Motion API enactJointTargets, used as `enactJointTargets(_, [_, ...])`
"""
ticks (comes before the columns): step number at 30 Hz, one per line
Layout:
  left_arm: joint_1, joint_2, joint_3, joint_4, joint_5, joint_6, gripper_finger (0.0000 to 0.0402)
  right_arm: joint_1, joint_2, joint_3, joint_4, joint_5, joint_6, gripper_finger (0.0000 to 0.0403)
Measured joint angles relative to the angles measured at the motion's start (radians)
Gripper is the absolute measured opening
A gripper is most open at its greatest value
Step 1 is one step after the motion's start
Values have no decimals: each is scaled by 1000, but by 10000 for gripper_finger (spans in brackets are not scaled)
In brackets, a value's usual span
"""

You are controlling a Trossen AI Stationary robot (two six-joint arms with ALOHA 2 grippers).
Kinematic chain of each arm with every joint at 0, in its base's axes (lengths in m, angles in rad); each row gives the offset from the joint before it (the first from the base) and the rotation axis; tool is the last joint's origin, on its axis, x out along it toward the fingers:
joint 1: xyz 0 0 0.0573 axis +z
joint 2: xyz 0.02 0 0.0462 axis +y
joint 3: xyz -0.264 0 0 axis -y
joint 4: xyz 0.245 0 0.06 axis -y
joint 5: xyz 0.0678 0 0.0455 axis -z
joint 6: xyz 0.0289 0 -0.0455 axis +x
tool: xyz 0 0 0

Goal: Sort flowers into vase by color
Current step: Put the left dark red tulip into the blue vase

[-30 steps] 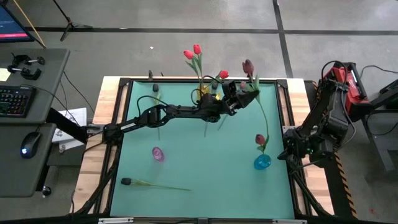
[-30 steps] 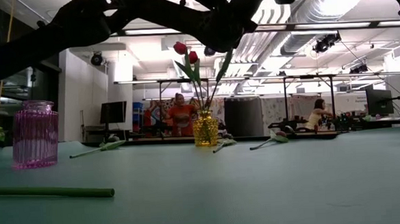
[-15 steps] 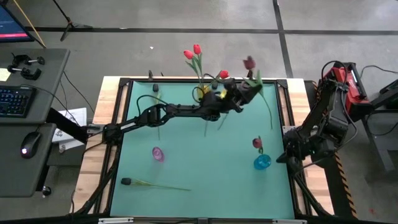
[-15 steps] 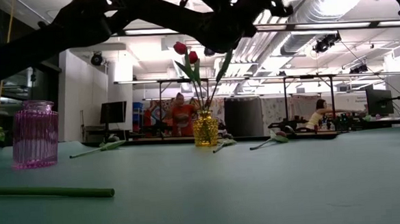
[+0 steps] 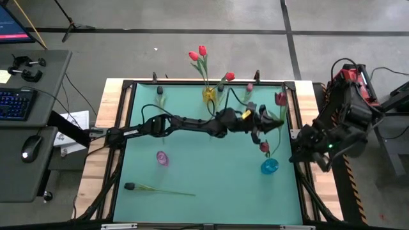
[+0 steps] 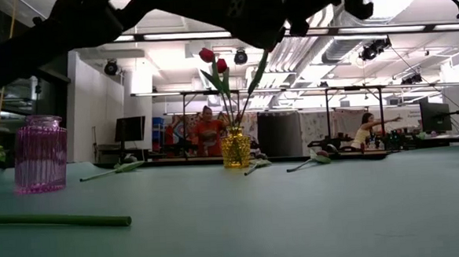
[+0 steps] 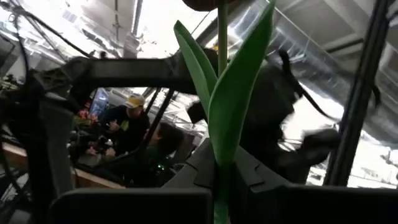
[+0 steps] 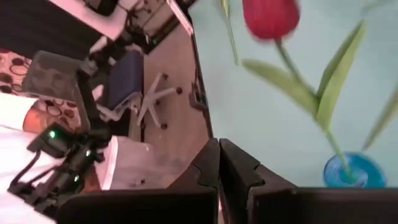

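Your counter (image 5: 192,160) is a flat teal-green surface framed by dark rails on pale wood edging. At twelve o'clock stands a small yellow glass vase (image 5: 209,94) holding bright red tulips (image 5: 199,53). Toward four o'clock sits a round blue glass vase (image 5: 269,167) with one crimson tulip (image 5: 265,147) in it. At about eight o'clock you have a ribbed pink glass vase (image 5: 162,158), and near seven o'clock a near-black tulip (image 5: 130,186) lies flat, its green stem pointing toward three o'clock.
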Motion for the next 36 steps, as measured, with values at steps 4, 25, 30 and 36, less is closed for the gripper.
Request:
enactJointTargets(4, [-26,0,0,-28,-42,27,0,0,0,49,-38,55,-32,0])
enactJointTargets(25, [-95,0,0,-92,-247,106,0,0,3,74,-46,60,-84,0])
enactJointTargets(30, [-104,31,0,-41,-338,86,0,0,3,74,-46,60,-92,0])
enactJointTargets(36, [-98,67,-1,-29,-349,4,0,0,3,74,-47,60,-92,0])
